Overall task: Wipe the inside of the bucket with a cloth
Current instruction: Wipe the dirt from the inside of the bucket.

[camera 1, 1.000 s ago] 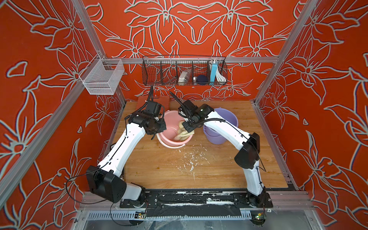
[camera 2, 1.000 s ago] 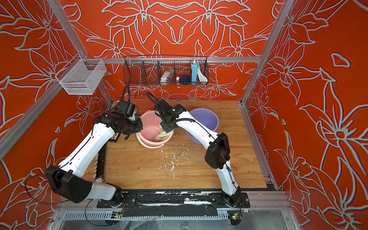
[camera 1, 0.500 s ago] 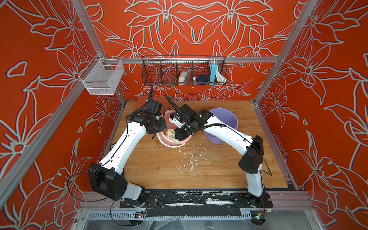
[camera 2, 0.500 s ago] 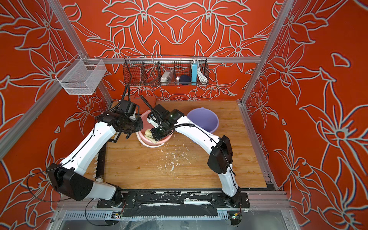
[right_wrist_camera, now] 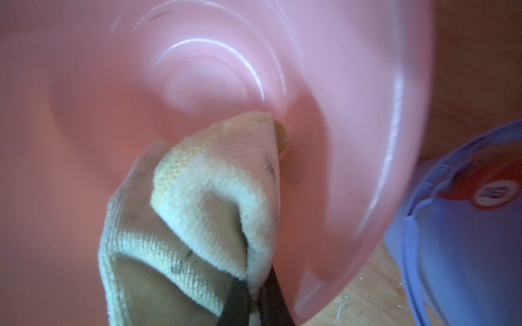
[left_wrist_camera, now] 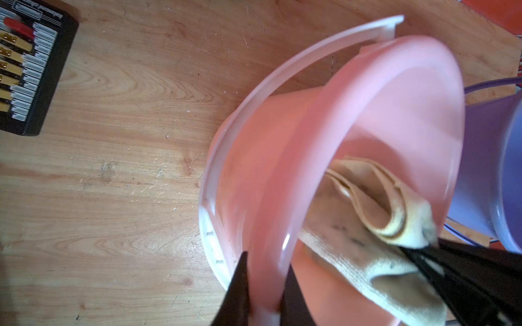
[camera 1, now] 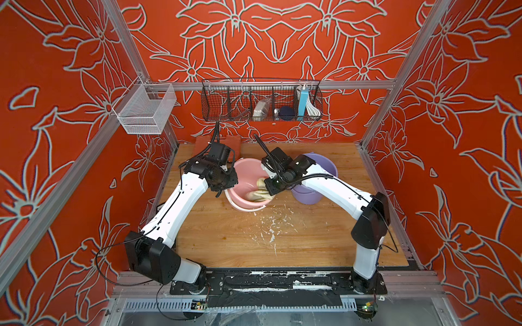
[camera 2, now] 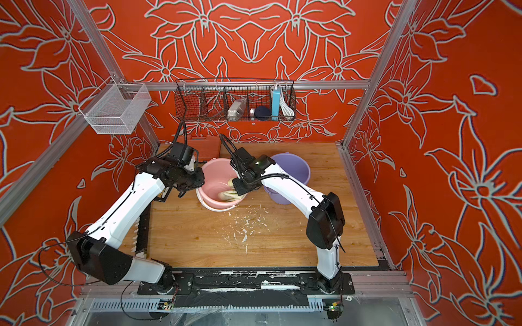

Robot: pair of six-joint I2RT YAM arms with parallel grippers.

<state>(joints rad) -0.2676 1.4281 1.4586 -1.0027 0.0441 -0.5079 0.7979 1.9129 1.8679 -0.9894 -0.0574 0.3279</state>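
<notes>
My left gripper (left_wrist_camera: 267, 271) pinches the rim of the pink bucket (camera 1: 247, 172) near the bench's (camera 1: 254, 242) far edge, just beside a purple bucket (camera 1: 309, 196). My right gripper (right_wrist_camera: 254, 293) is clamped on a bunched fold of the cloth (right_wrist_camera: 220, 175), which sits inside the pink bucket against its wall. The cloth is soft ribbed terry, stained and loosely layered. I judge it light and floppy, best held by a thick fold. The bucket is smooth, glossy plastic, probably slippery and easily shoved, so a rim hold suits it.
</notes>
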